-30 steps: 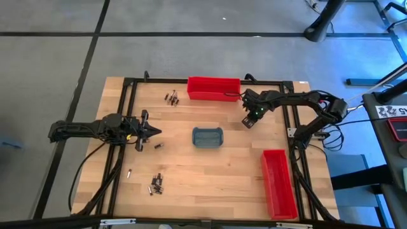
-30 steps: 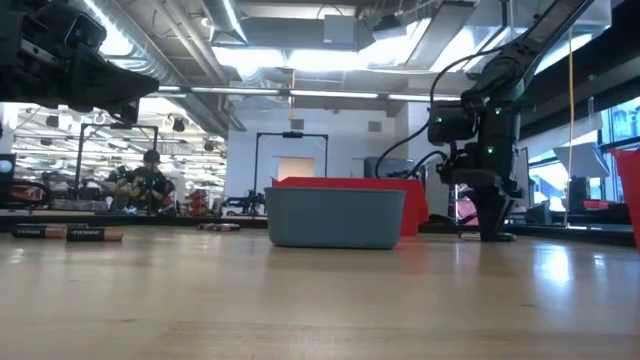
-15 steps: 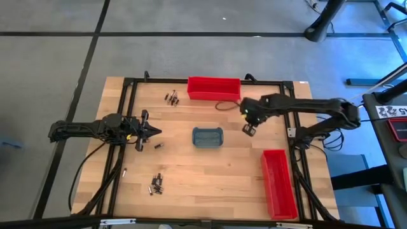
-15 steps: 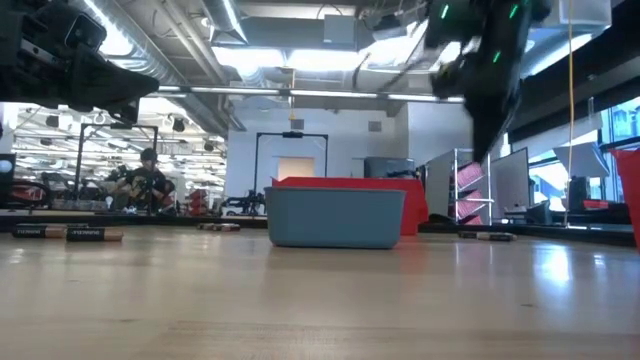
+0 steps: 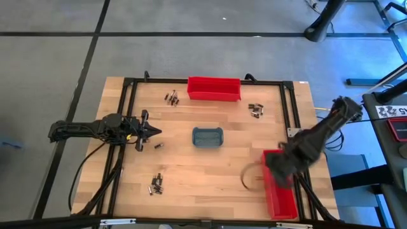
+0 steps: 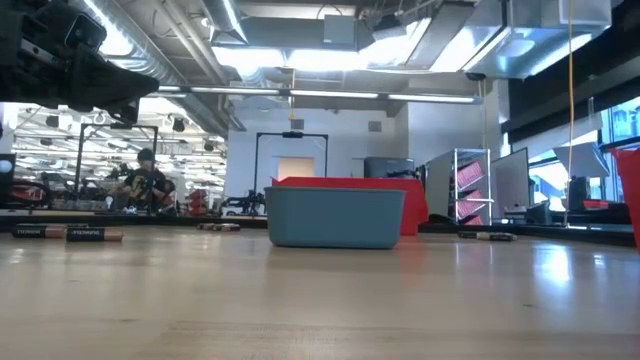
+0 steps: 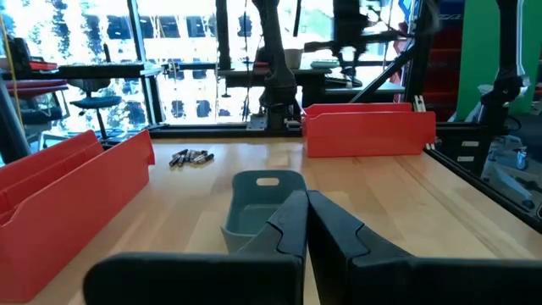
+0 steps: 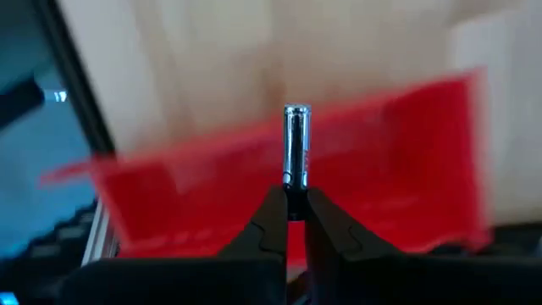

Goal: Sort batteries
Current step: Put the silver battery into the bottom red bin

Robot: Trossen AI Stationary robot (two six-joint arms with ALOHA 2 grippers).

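**R gripper holds one battery over side bin**

- R gripper [image 8: 288, 199]: clenched on a single silvery battery [image 8: 295, 144], which sticks straight out past the fingertips. In high view the R arm reaches in from the table's right edge, w/ its gripper end [image 5: 278, 166] above the far end of the side bin [image 5: 283, 202]. Wrist view shows red bin wall directly behind the battery; picture blurred, so whether the battery is inside the bin or just above it cannot be told.
- L gripper [image 7: 306, 212]: clenched shut, nothing in it. L arm sits at table's left side, gripper [image 5: 152, 131] pointing toward centre, aimed at the tray.
- Tray [image 5: 208, 137]: grey-blue, rounded, mid-table. Contents not readable.
- Back bin [image 5: 214, 88]: red, along far edge, centre.
- Batteries, loose on table, 4 lots:
  - cluster [image 5: 172, 97] near far edge, left of back bin;
  - cluster [image 5: 255, 109] just right of back bin, toward R side;
  - single [image 5: 158, 145] just beside L gripper tip;
  - cluster [image 5: 156, 184] toward near edge, left of centre.
- Low view: batteries [image 6: 68, 233] lie flat on table at left; tray front-centre w/ back bin behind it.
- Table [image 5: 210, 172]: light wood, black frame rails.
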